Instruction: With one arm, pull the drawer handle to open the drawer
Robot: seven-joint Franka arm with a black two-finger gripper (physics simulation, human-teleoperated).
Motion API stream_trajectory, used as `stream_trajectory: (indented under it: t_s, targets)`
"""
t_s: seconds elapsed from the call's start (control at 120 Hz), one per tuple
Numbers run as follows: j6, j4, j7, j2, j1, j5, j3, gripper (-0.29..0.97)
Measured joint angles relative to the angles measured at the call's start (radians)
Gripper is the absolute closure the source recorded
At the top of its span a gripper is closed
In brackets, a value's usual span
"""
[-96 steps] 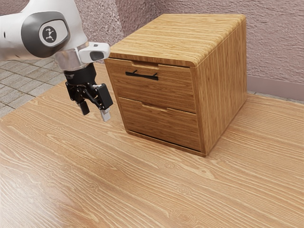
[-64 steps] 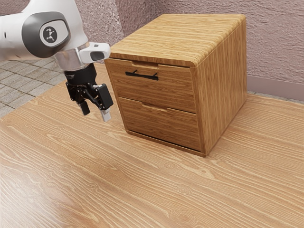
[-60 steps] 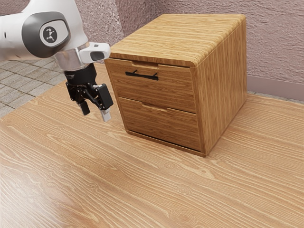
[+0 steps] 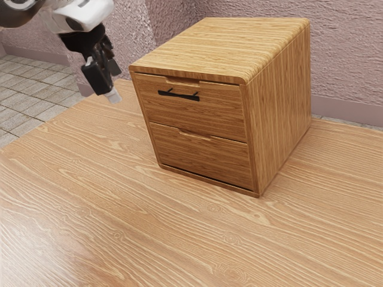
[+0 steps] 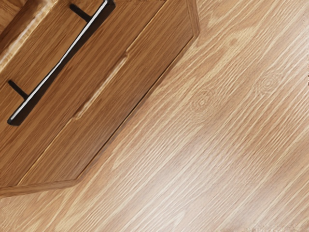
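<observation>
Rough plaster wall (image 4: 353, 54) behind; wood-grain desk (image 4: 149, 227) in front, carrying a two-drawer wooden cabinet (image 4: 239, 42). The top drawer (image 4: 197, 113) sits flush with the cabinet front, shut. Its black bar handle (image 4: 179, 94) (image 5: 58, 63) is untouched. The pincer (image 4: 108, 89) hangs in the air toward the exterior view's left of the handle, near it but apart. Its opening cannot be told, wide or narrow

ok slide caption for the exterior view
Black two-finger pincer hangs at the exterior view's left of a two-drawer wooden cabinet, apart from the top drawer's thin black bar handle; both drawers shut
</observation>
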Motion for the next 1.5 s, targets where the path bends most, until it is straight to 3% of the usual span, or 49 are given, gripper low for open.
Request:
stream_trajectory:
  t_s: [0.208, 0.283, 0.425, 0.525, 0.992, 1.5]
  targets:
    - [-0.01, -0.004, 0.259, 0.02, -0.002, -0.046, -0.014, 0.0]
    - [-0.028, -0.004, 0.332, 0.073, -0.015, -0.06, -0.001, 0.0]
    - [-0.022, 0.013, 0.446, 0.136, 0.064, -0.071, 0.006, 0.0]
    - [-0.017, 0.017, 0.508, 0.139, 0.056, -0.071, 0.001, 0.0]
    - [0.053, 0.016, 0.724, 0.145, 0.05, -0.056, -0.001, 0.0]
    - [0.154, 0.06, 0.822, 0.195, 0.048, -0.074, -0.006, 0.0]
